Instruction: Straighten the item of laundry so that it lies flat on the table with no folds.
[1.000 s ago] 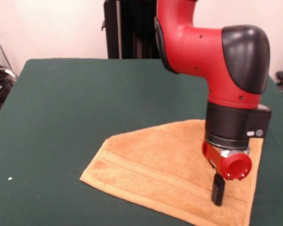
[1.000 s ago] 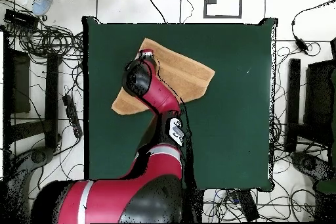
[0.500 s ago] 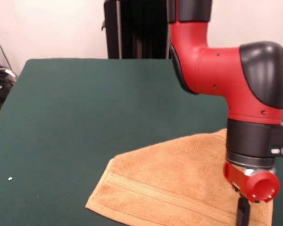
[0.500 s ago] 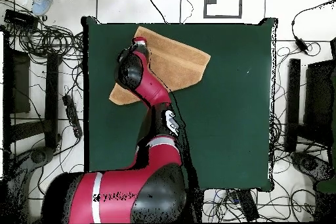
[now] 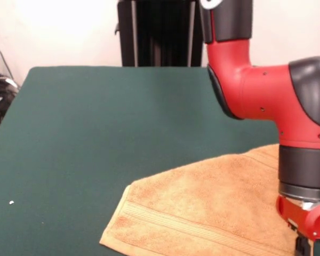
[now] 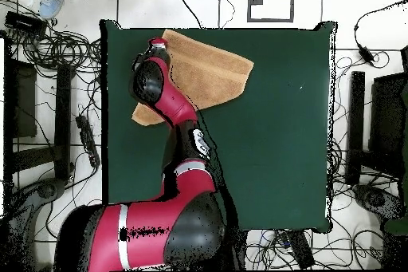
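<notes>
My red and black arm's jaws (image 5: 304, 248) sit low over one edge of the orange-tan terry towel (image 5: 202, 213); they are cut off from sight, so I cannot tell whether they grip it. The towel spreads away from the jaws across the dark green cloth-covered table (image 5: 96, 122), close to its corner. I judge it unfinished: its outline looks uneven, one corner apparently folded.
</notes>
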Controlling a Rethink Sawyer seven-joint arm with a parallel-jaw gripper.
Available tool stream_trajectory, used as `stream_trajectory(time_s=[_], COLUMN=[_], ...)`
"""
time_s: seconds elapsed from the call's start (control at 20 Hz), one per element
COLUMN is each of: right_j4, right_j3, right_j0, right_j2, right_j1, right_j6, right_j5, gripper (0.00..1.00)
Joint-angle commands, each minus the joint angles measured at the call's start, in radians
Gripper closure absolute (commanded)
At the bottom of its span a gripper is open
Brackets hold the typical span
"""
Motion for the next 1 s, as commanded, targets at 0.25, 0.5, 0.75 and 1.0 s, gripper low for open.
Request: stream_trajectory(time_s=[0.25, 0.5, 0.75, 1.0], right_j4=[-0.002, 0.126, 0.086, -0.129], right_j3=[-0.008, 0.044, 0.057, 0.151], right_j0=[0.02, 0.09, 0.253, 0.273], right_j2=[0.213, 0.065, -0.381, -0.551], right_j1=[0.084, 0.045, -0.001, -0.182], right_j6=[0.235, 0.157, 0.237, 0.177], right_j5=[0.006, 0.131, 0.585, 0.844], gripper=[1.0, 1.0, 1.0, 1.0])
